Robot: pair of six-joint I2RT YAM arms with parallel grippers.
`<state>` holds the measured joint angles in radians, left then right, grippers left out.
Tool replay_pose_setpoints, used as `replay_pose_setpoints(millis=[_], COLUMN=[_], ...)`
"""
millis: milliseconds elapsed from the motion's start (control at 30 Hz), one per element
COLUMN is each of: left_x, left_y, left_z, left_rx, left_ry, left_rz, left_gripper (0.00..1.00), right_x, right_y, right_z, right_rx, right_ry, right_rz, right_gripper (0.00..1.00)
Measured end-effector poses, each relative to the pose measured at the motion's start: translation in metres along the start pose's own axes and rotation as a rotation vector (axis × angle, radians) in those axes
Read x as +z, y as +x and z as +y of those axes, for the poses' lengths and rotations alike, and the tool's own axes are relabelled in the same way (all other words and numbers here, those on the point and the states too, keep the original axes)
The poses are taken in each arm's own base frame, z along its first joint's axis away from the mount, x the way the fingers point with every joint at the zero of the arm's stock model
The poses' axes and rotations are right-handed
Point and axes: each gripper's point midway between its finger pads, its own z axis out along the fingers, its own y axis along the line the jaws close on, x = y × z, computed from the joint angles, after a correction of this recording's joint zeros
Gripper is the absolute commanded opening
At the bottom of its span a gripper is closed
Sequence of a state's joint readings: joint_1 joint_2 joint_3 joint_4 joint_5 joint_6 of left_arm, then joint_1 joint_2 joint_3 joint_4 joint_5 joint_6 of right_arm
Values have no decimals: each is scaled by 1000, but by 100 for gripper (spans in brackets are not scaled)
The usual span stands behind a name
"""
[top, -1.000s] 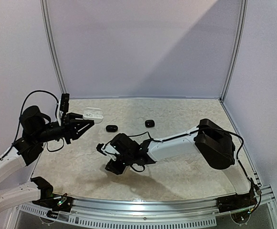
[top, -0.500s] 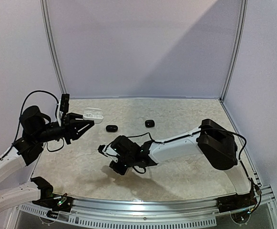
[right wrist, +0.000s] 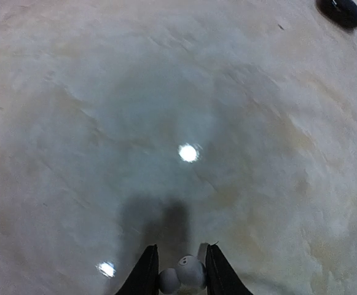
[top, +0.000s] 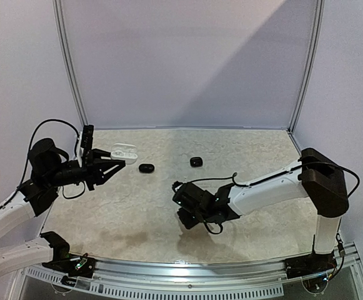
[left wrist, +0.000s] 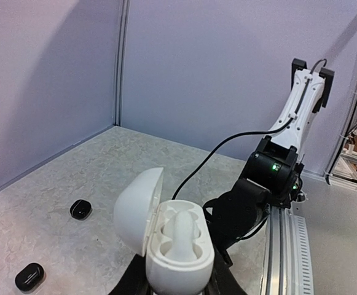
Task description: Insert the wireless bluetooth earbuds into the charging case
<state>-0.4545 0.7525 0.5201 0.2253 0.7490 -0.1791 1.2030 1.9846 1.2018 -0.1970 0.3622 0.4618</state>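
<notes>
- White earbud (right wrist: pixel 189 270): sits pinched between the two fingers of the right gripper (right wrist: pixel 179 281), low over the bare table (right wrist: pixel 184 92), near its middle.
- Right gripper: clamped on that earbud, jaws drawn close together.
- Charging case (left wrist: pixel 175 246): white, lid swung open, held up at the far left.
- Raised white piece (left wrist: pixel 179 230): the case's own moulded middle ridge, no earbud placed yet.
- Left gripper (left wrist: pixel 179 284): closed around the case's lower body.
- Progress, as judged: pick-up done. Carried earbud and case well apart, so the carry leftward and the seating remain.
- Left black piece (top: pixel 146 168) and right black piece (top: pixel 196 162): lie untouched on the far table; impossible to tell whether earbuds or small cases.
</notes>
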Motion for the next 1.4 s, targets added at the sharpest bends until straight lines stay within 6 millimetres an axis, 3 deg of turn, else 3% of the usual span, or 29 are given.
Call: replay_pose_setpoints(millis=[133,367,567,800,1067,1267,1400], left_x=[5,22,25,22,16,9,5], left_y=[2,17,14,27,44,56,64], left_z=[-2,7,-5,-27,-61,-74,-83], left_rx=[11,-39,9,98,156,193,206], left_ry=[35,77,137,237,402,490,538], left_rz=[1,34,32,72,97,118,134], left_gripper=[0,0,0,0,0,0,0], right_x=[-7,-16,-21,-23,-25,-35,-46], right_y=[30,44,49,50,53,61,53], right_z=[-30,-49,-55,-55,-54,-58,-57], right_rx=[138,338,445,483,451,400,374], right_ry=[100,200,243,244,206,170,114], right_rz=[48,63,59,51,45,71,69], right_gripper=[25,25,29,42,57,66,68])
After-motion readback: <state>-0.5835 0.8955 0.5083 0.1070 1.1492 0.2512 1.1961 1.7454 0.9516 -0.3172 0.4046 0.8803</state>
